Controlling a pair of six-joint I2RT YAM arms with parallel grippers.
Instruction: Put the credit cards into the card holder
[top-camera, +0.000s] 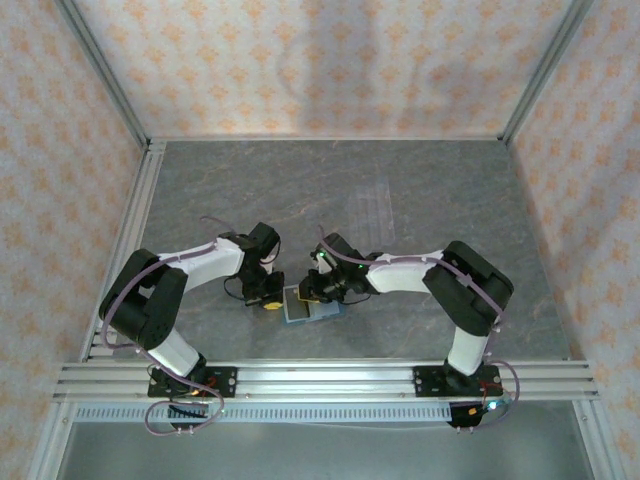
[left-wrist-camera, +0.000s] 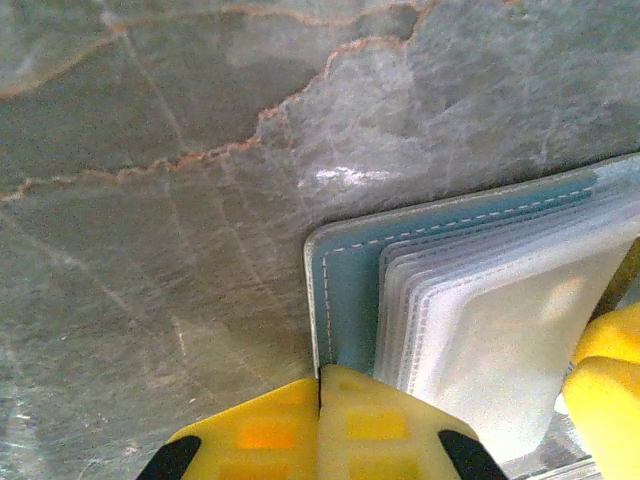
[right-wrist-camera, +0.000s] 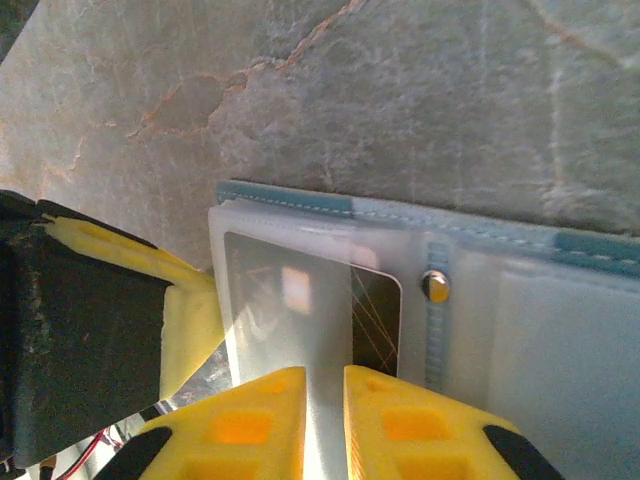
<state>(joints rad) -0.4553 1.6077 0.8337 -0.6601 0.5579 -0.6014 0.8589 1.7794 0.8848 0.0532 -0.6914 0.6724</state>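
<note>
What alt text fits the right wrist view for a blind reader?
A dark card sits partly inside a clear pocket of the open blue card holder, on a grey table. The yellow right gripper has its fingers close together at the pocket's edge.

A: How does our holder (top-camera: 300, 306) lie?
B: Open flat, teal cover down, clear pockets up, stud at its middle.
A: Any card (right-wrist-camera: 375, 318)?
B: We see one, dark with gold lines, partly in a pocket.

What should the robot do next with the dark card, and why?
Probably the right gripper should nudge the dark card deeper into its clear pocket: one end seems uncovered, and the shut left gripper rests at the edge of the card holder.
</note>
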